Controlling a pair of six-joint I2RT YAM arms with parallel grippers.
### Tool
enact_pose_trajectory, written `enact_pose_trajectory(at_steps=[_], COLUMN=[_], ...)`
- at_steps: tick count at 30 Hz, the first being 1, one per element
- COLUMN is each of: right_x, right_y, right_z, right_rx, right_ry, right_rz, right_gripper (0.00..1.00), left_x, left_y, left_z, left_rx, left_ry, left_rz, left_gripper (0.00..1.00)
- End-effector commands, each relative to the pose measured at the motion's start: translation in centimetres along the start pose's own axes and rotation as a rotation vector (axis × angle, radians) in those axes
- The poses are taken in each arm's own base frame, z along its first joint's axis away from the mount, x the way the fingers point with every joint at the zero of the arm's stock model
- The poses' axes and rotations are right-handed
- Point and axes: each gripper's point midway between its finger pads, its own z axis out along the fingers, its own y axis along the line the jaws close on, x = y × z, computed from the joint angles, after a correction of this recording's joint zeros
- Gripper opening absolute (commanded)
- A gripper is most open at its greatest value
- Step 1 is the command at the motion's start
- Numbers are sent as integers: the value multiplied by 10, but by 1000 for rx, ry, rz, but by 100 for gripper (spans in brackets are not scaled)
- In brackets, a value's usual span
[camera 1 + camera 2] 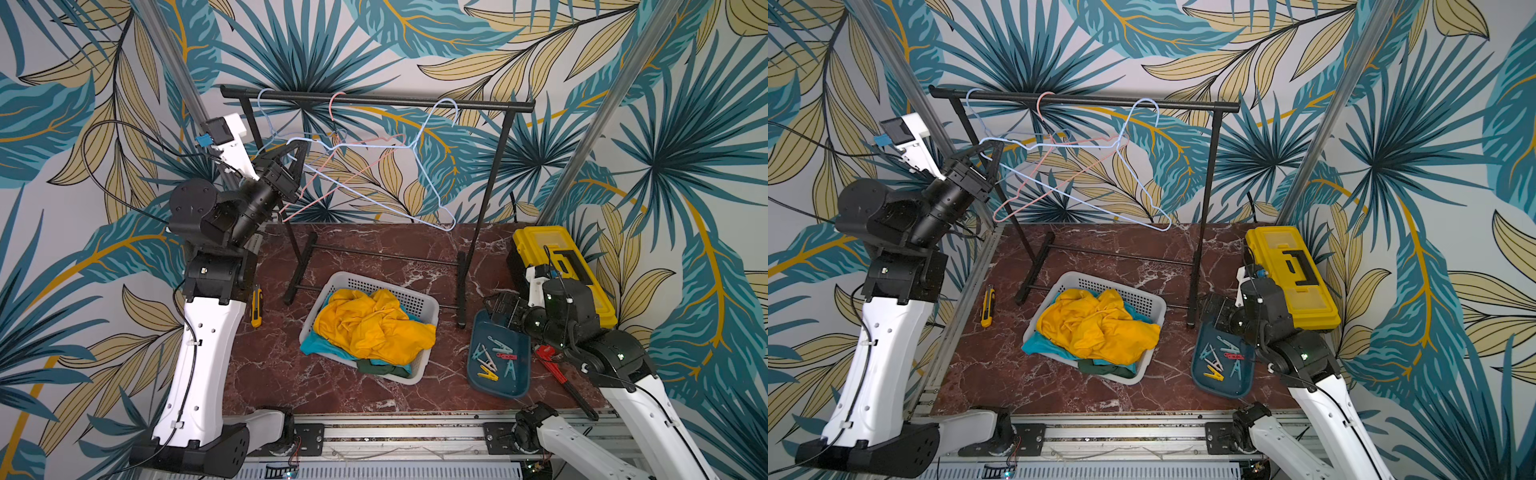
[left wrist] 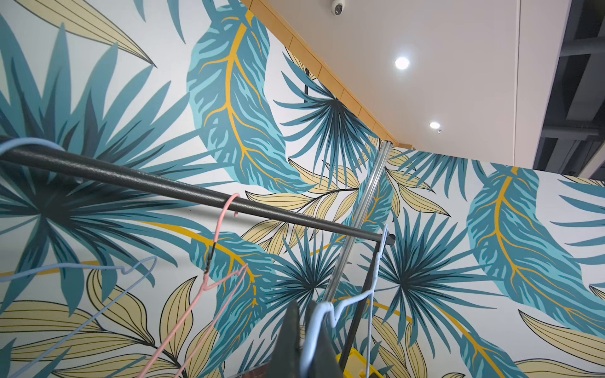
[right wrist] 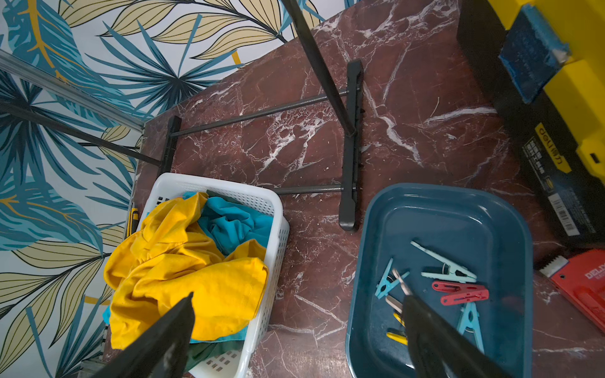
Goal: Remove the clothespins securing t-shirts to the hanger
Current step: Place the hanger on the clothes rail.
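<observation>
Several clothespins (image 1: 496,357) (image 3: 451,288), teal, red and yellow, lie in a dark blue tray (image 1: 519,386) (image 3: 370,261). The t-shirts are piled in a white basket (image 1: 428,307) (image 3: 278,229): yellow (image 1: 370,328) on top, turquoise (image 1: 311,347) and dark green (image 1: 382,368) under it. Two bare wire hangers hang on the black rail (image 1: 374,99) (image 2: 163,186). My left gripper (image 1: 298,144) (image 2: 302,306) is raised and shut on the arm of a light blue hanger (image 2: 320,309). Over the tray's far end, my right gripper (image 1: 494,309) (image 3: 298,296) is open and holds nothing.
A yellow toolbox (image 1: 561,270) stands at the back right, with a red pipe wrench (image 1: 552,365) beside the tray. A yellow utility knife (image 1: 257,307) lies at the table's left edge. The rack's black feet (image 1: 461,291) and cross bars stand behind the basket.
</observation>
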Motion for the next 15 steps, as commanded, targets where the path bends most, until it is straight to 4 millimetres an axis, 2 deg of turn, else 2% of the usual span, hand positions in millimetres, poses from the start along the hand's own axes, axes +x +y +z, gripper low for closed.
enact_pose_trajectory(at_steps=[1, 6, 9, 15], right_x=[-3, -7, -9, -13], right_y=[-1, 3, 4, 10], right_z=[3, 5, 7, 12], right_rx=[1, -12, -12, -32], right_ry=[-22, -32, -36, -41], right_rz=[22, 27, 30, 35], right_gripper=[99, 100, 100, 99], left_x=[-31, -47, -52, -38], left_y=[-17, -1, 0, 19], left_z=[-9, -5, 8, 28], left_rx=[2, -76, -60, -125], left_ry=[-87, -163, -168, -169], left_rz=[61, 16, 16, 77], left_gripper=[0, 0, 0, 0])
